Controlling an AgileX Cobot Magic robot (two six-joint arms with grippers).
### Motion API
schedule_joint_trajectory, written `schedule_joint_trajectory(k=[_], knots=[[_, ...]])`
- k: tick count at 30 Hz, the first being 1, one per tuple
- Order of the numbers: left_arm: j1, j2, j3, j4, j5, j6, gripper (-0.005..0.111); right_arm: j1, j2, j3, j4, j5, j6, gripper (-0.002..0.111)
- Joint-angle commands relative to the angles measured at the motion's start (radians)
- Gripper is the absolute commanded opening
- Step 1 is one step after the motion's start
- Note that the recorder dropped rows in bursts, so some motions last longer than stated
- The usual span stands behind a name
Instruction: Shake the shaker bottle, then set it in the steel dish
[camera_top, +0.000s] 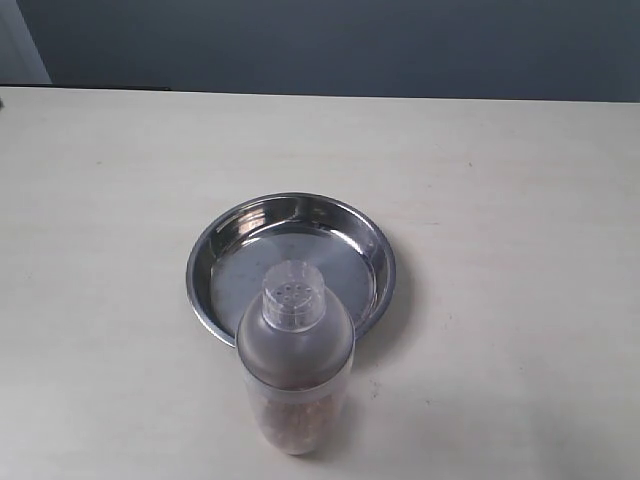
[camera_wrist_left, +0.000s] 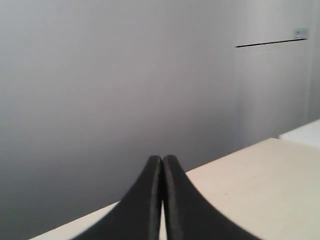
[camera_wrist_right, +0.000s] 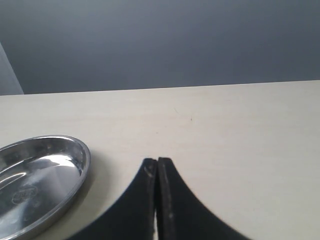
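My left gripper (camera_wrist_left: 162, 161) and right gripper (camera_wrist_right: 157, 162) are clenched empty, so reaching in unopened could topple the bottle (camera_top: 295, 365) beside the dish (camera_top: 300, 215).

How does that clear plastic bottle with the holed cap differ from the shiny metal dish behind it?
The clear plastic shaker bottle is tall and upright; the round steel dish is low and wide. The bottle is see-through, with brown granules inside; the dish is mirror-shiny and looks empty. Both rest on the pale table.
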Motion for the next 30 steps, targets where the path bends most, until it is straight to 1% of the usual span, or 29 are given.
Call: schedule_joint_trajectory(k=[1, 3, 4, 5, 9, 10, 12, 14, 15, 16, 19, 24, 30], knots=[[-0.036, 0.086, 0.013, 0.031, -0.134, -0.101, 0.0, -0.004, -0.004, 0.001, 0.004, -0.015, 0.0, -0.001], [-0.036, 0.091, 0.058, -0.046, -0.195, -0.092, 0.0, -0.004, -0.004, 0.001, 0.004, -0.015, 0.0, -0.001], [-0.036, 0.091, 0.127, -0.103, -0.3, -0.09, 0.0, -0.004, -0.004, 0.001, 0.004, -0.015, 0.0, -0.001], [-0.036, 0.091, 0.187, -0.115, -0.367, -0.09, 0.0, -0.004, -0.004, 0.001, 0.004, -0.015, 0.0, -0.001], [-0.036, 0.091, 0.29, -0.119, -0.391, -0.087, 0.0, -0.004, -0.004, 0.001, 0.004, -0.015, 0.0, -0.001], [-0.036, 0.091, 0.29, -0.119, -0.394, -0.087, 0.0, -0.004, -0.004, 0.001, 0.004, -0.015, 0.0, -0.001], [-0.036, 0.091, 0.29, -0.084, -0.342, -0.104, 0.0, -0.004, -0.004, 0.001, 0.004, -0.015, 0.0, -0.001], [-0.036, 0.101, 0.29, -0.064, -0.385, -0.114, 0.0, -0.004, -0.004, 0.001, 0.004, -0.015, 0.0, -0.001], [-0.036, 0.12, 0.29, -0.025, -0.422, -0.116, 0.0, -0.004, -0.004, 0.001, 0.004, -0.015, 0.0, -0.001], [-0.036, 0.139, 0.29, 0.005, -0.427, -0.133, 0.0, -0.004, -0.004, 0.001, 0.004, -0.015, 0.0, -0.001], [-0.036, 0.223, 0.29, 0.069, -0.451, -0.184, 0.0, -0.004, -0.004, 0.001, 0.004, -0.012, 0.0, -0.001], [-0.036, 0.434, 0.29, 0.176, -0.592, -0.179, 0.0, -0.004, -0.004, 0.001, 0.004, -0.012, 0.0, -0.001], [-0.036, 0.56, 0.29, 0.181, -0.592, -0.146, 0.0, -0.004, -0.004, 0.001, 0.004, -0.012, 0.0, -0.001]])
